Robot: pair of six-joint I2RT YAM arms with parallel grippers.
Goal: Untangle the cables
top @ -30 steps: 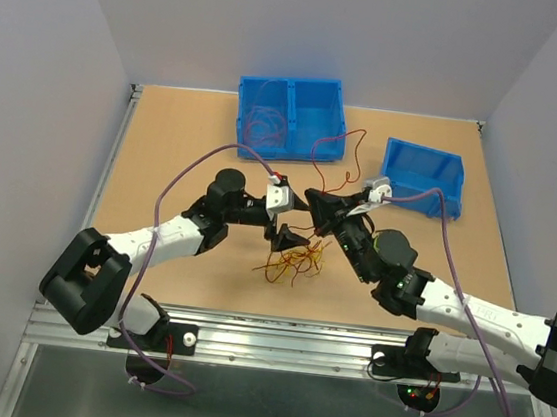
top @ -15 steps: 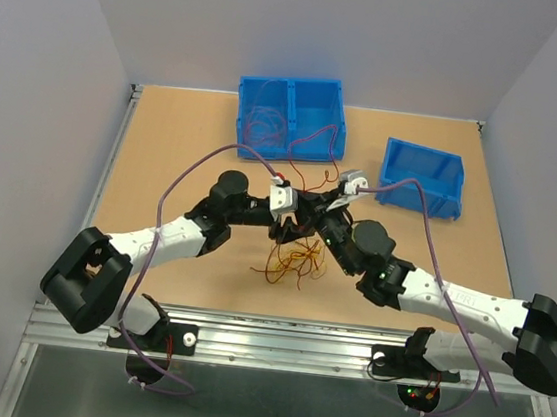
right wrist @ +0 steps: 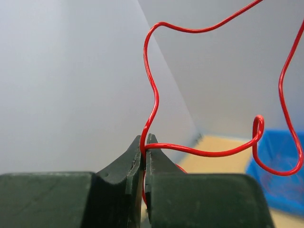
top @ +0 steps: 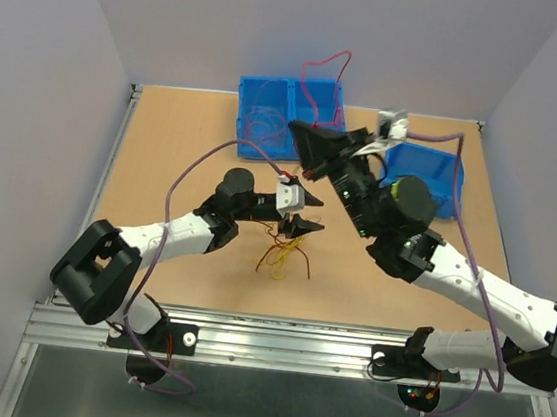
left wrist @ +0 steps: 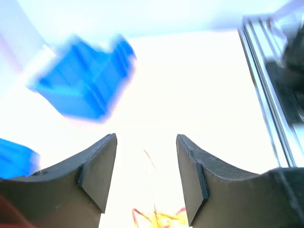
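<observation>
Right gripper (top: 296,127) is raised high above the table, jaws clenched on a red cable (right wrist: 156,100). In its wrist view the two fingertips meet with the strand pinched between them. The cable springs up from the grip in loose bends and curls back past the tips. From above, its loop stands against the back wall, over the divided blue bin (top: 273,82).

Left gripper (top: 308,214) hangs lower, over the middle of the table. Its jaws are parted and hold nothing; the wrist view shows red and yellow strands in the gap between the fingers (left wrist: 97,173).

On the tan table (top: 175,146) the divided bin sits at the back. A smaller blue bin (top: 434,166) lies to its right, partly behind the right arm. A heap of cables (top: 283,257) in orange, yellow and dark red lies just on the near side of the left gripper and well apart from the right gripper. Pale reddish loops (top: 265,123) lie in the divided bin's left compartment.

The left wrist view is washed out and blurred, with the heap cut off at its bottom edge. Whether any strand of the heap touches the left fingers cannot be told. The red cable's lower end is hidden behind the right fingers.
</observation>
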